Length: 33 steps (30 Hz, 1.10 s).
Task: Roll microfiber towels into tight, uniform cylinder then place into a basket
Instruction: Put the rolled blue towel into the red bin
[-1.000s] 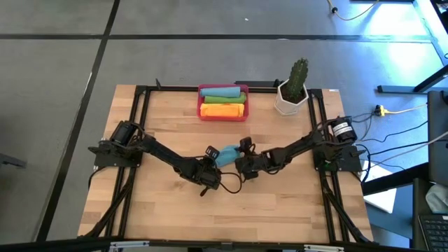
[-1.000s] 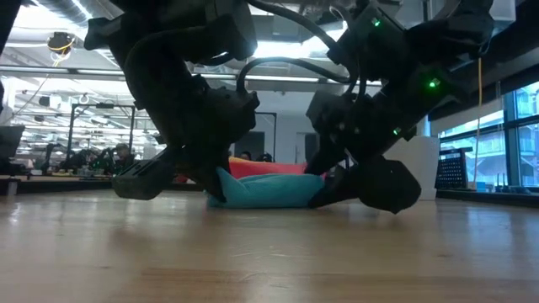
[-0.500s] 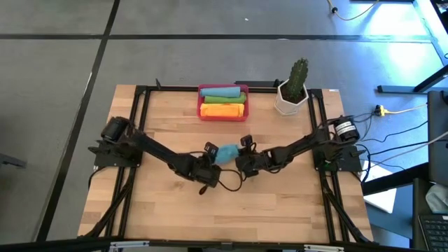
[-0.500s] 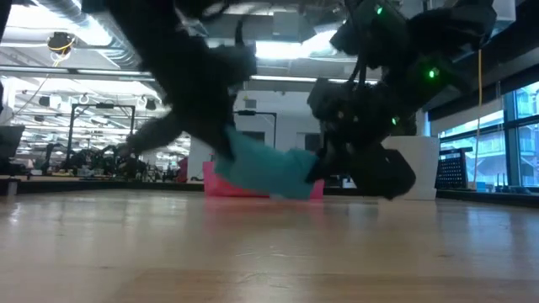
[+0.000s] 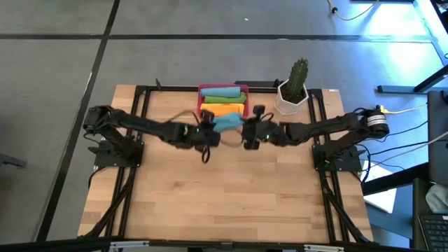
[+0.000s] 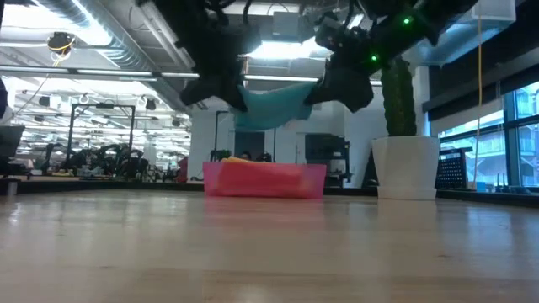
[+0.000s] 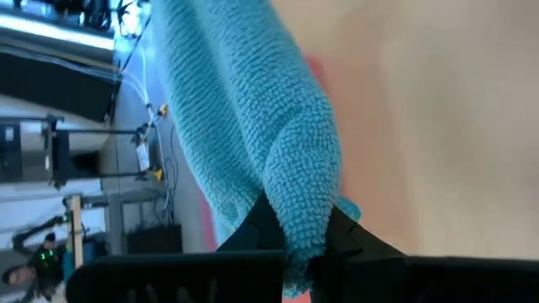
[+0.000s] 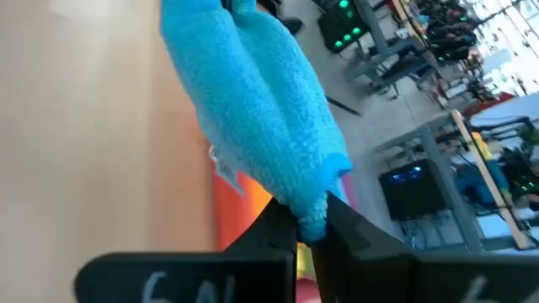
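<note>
Rolled teal towel [image 5: 227, 123] held aloft over red basket [image 5: 201, 114], L gripper [image 5: 207, 132] & R gripper [image 5: 249, 135] jaws clamping its ends

A soft, nubbly microfiber cloth is seen in the teal towel [image 7: 253, 126], its looped pile rough and matt where it is pinched between the jaws of the left gripper [image 7: 295, 231] and of the right gripper [image 8: 305, 220]. Both pairs of jaws are shown as smooth, dark, matt plastic. Beyond the jaws, the basket [image 6: 264, 179] is presented as red plastic with a slightly translucent sheen. The surface [image 5: 231, 189] is made of pale wood planks, finished smooth with a faint gloss. The pot [image 6: 408, 168] appears white and matt.
</note>
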### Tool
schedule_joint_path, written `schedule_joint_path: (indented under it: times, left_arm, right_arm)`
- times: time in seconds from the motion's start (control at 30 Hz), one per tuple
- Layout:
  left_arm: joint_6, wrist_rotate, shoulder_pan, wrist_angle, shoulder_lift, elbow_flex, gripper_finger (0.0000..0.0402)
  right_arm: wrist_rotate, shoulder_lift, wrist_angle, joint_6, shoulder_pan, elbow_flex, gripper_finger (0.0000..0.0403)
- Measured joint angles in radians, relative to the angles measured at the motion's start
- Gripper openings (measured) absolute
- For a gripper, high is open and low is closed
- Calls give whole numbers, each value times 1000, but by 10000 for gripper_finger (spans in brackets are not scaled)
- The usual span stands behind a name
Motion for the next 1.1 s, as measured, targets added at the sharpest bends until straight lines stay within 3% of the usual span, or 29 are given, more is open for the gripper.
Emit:
schedule_joint_path:
  times: [0.33,0.67,0.83,1.1]
  left_arm:
    - [267,252,323,207,4,-2,5]
    - [336,475,549,297,23,-2,5]
    - [373,511,596,316,100,-1,5]
    - [400,494,604,352,203,-2,5]
  right_arm:
    - [-163,35,84,-49,-265,0,17]
    - [-279,212,307,-115,-428,4,17]
    - [-279,294,369,-149,-454,13,17]
    - [-275,408,298,-154,-460,77,17]
